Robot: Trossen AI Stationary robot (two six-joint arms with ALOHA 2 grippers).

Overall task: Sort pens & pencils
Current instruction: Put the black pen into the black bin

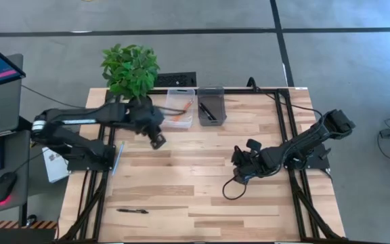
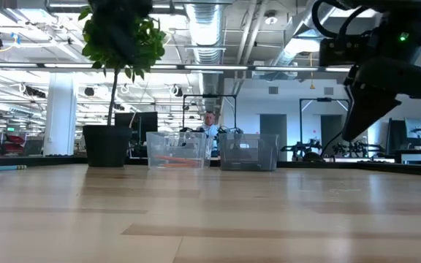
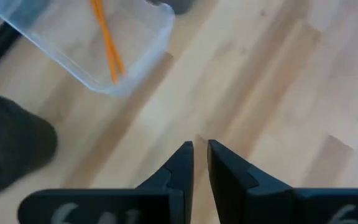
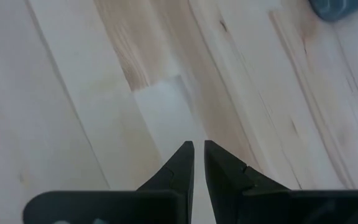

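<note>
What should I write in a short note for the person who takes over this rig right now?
Left tool: shut, empty, just in front of the clear bin.
Right tool: open a crack, empty, low over the table's right middle.
Done: orange pencils lie in the clear bin; a black pen lies in the grey bin beside it.
Left: one black pen on the table near the front-left edge, to go in the grey bin, and a blue pencil at the left, to go in the clear bin.

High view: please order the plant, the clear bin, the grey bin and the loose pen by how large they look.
1. Plant, largest.
2. Clear bin and grey bin: they look about alike, so I do not rank them.
3. Pen, smallest.
</note>
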